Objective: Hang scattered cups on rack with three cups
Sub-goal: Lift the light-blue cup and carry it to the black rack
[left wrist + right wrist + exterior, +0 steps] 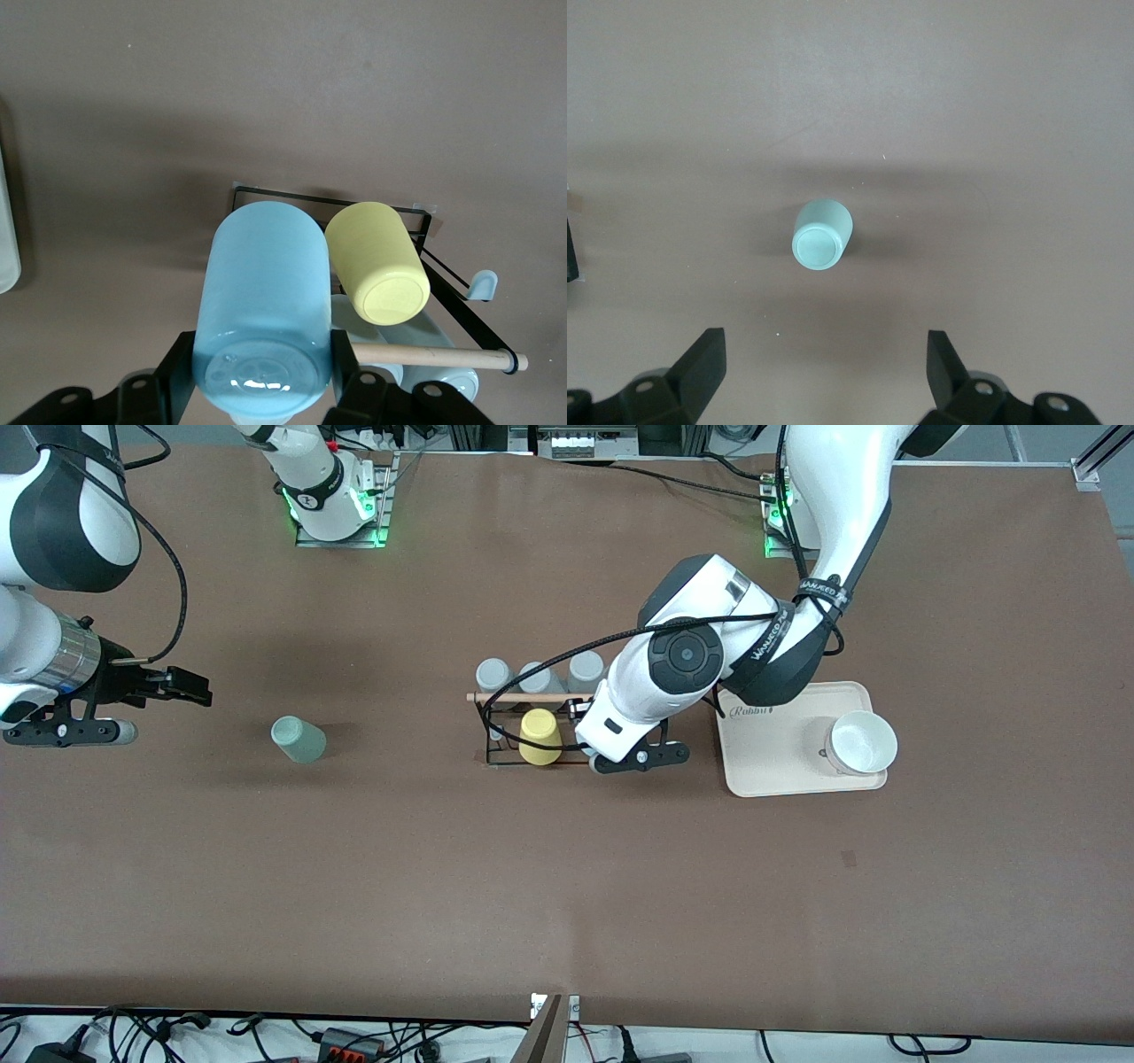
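The left gripper [263, 390] is clamped on the blue cup [263, 310], holding it upside down over the rack [532, 731], just beside the yellow cup [379, 262] already hanging there. The step in hand looks like seating this cup on a free peg. Between the jaws the cup's base faces the wrist, so its mouth points down toward the wire frame; the peg itself is hidden under the cup. To do it well, keep the cup plumb, lower it slowly so the rim clears the yellow cup and the dowel [434, 355], and part the jaws only once the cup's weight rests on the peg. The right gripper [824, 372] waits with jaws wide apart above the mint cup [822, 235], which stands upside down on the table, ahead of the jaws and centred between them.
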